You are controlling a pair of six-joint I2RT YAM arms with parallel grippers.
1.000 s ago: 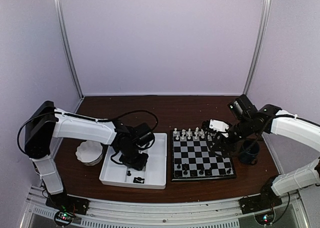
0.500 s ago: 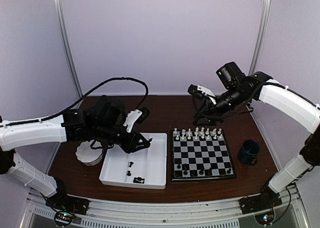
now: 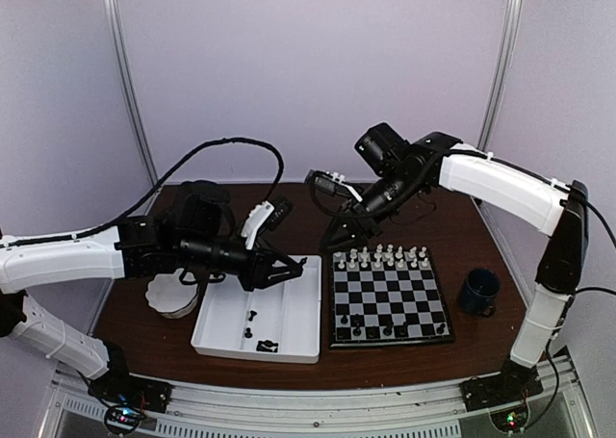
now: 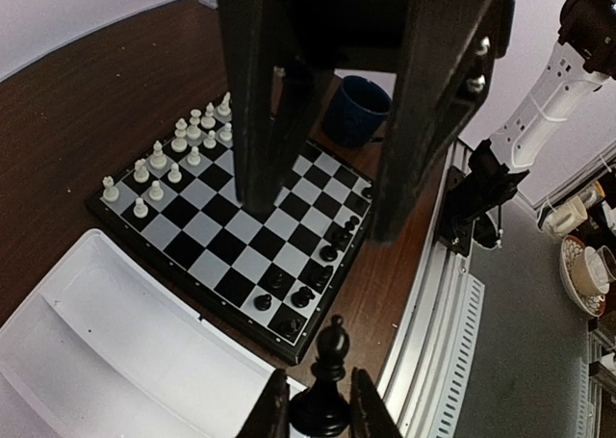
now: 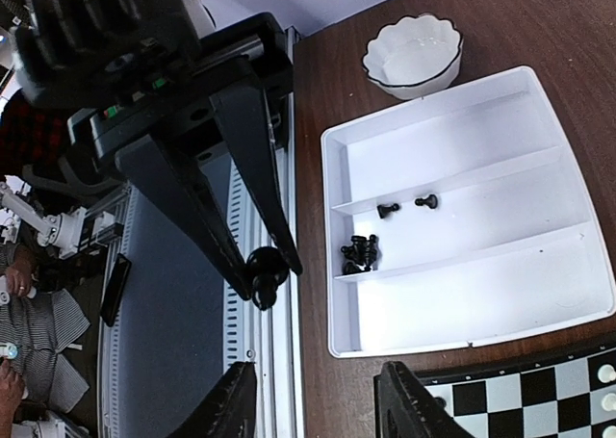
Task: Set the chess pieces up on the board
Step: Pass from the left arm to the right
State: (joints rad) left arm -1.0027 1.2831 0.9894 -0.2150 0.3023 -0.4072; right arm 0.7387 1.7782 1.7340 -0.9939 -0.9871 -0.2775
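My left gripper (image 3: 288, 270) is shut on a black bishop (image 4: 328, 375), holding it upright by its base between the fingertips (image 4: 274, 411), above the tray's right edge. The bishop also shows in the right wrist view (image 5: 263, 270). My right gripper (image 3: 339, 233) is open and empty, hanging close above and facing the left gripper; its fingers (image 4: 270, 101) fill the left wrist view. The board (image 3: 395, 294) has white pieces (image 3: 380, 258) on its far rows and several black pieces (image 3: 357, 326) on its near rows. Loose black pieces (image 5: 358, 253) lie in the white tray (image 3: 298, 322).
A white scalloped bowl (image 3: 173, 294) stands left of the tray. A dark blue mug (image 3: 478, 292) stands right of the board. The table's near edge and metal rail (image 3: 318, 404) run just below the tray and board.
My right arm has swung left from behind the board to the tray's far right corner. My left gripper has edged right with the black bishop, toward the board.
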